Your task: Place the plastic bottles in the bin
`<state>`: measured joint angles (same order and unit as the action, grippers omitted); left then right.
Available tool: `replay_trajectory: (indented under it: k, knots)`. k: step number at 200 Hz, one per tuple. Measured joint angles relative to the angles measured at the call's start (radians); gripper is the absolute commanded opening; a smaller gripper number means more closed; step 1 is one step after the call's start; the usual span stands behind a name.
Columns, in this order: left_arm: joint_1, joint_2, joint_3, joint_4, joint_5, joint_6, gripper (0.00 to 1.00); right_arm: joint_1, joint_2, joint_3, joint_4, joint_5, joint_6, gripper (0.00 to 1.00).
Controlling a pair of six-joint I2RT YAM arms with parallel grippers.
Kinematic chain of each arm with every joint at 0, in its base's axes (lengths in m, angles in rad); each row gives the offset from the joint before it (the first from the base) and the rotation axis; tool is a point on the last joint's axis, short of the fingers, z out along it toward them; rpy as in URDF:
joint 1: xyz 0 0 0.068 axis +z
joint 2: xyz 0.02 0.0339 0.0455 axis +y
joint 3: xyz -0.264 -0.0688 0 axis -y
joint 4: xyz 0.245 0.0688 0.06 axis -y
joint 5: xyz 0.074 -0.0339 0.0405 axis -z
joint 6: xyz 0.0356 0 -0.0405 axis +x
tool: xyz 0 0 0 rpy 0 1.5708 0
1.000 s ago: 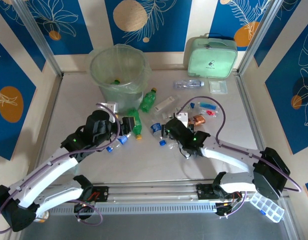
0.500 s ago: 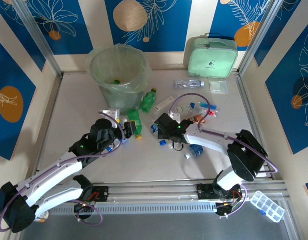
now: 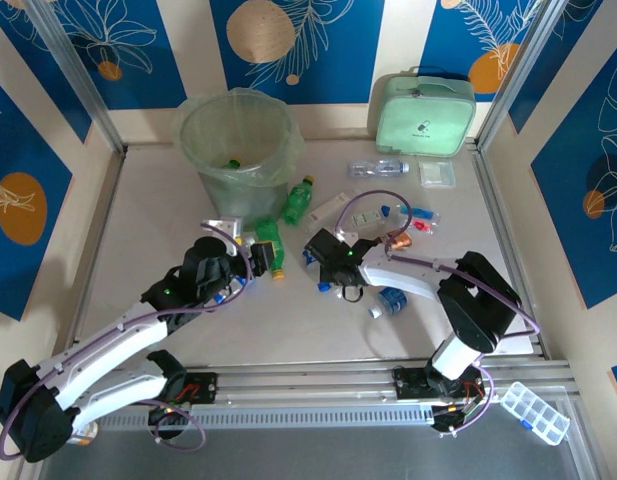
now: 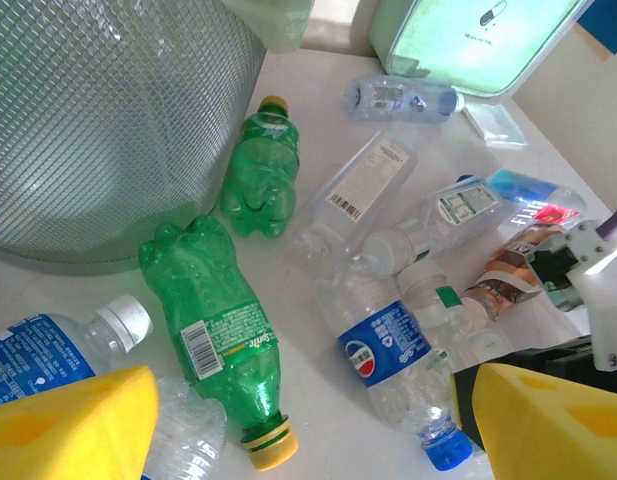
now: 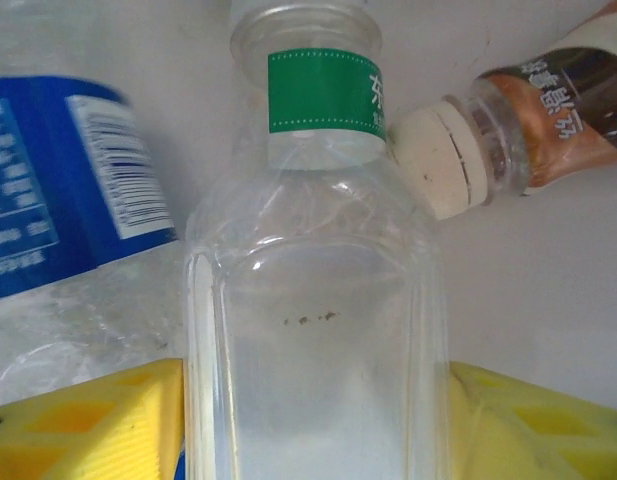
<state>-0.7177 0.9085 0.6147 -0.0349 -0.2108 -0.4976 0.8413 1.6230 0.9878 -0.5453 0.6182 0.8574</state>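
two arms reach over the bench (image 3: pixel 138 220); a pick-up is in hand. the right gripper (image 5: pixel 313 420), forearm angled leftward, is closing on a clear bottle (image 5: pixel 313 280) lying mid-bench, well apart from the bin (image 3: pixel 228 185). next it likely needs a clean lift off the neighbouring bottles. the left gripper (image 4: pixel 308 420) hangs wide open above a green bottle (image 4: pixel 213 300).

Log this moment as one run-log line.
left gripper: open, above green bottle | right gripper: closing on clear bottle with green neck band | bin: upright | table: many bottles outside bin
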Motion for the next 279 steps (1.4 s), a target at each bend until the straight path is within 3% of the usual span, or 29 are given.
replay_trajectory:
  k: [36,112,134,153,184,239,279]
  knots:
    - [0.000,-0.013,0.000,0.001,0.000,0.000,0.82,-0.002,0.033,0.020,0.002,-0.011,0.000,0.60]
    - [0.000,-0.013,0.000,0.001,0.000,0.000,0.82,0.031,0.014,0.011,0.009,0.011,-0.008,0.57]
    - [0.000,-0.013,0.000,0.001,-0.005,0.000,0.83,0.072,-0.035,-0.006,0.029,0.036,-0.030,0.54]
    - [0.000,-0.023,-0.002,0.001,-0.004,-0.004,0.85,0.098,-0.106,-0.050,0.077,0.047,-0.063,0.44]
    - [0.000,-0.048,-0.024,0.033,0.011,-0.035,0.94,0.131,-0.253,-0.171,0.214,0.042,-0.154,0.43]
    - [0.000,0.040,-0.092,0.248,0.201,-0.126,0.99,0.228,-0.554,-0.414,0.554,-0.060,-0.391,0.42]
    - [0.002,0.183,-0.137,0.503,0.404,-0.215,0.97,0.240,-0.608,-0.445,0.674,-0.121,-0.476,0.40]
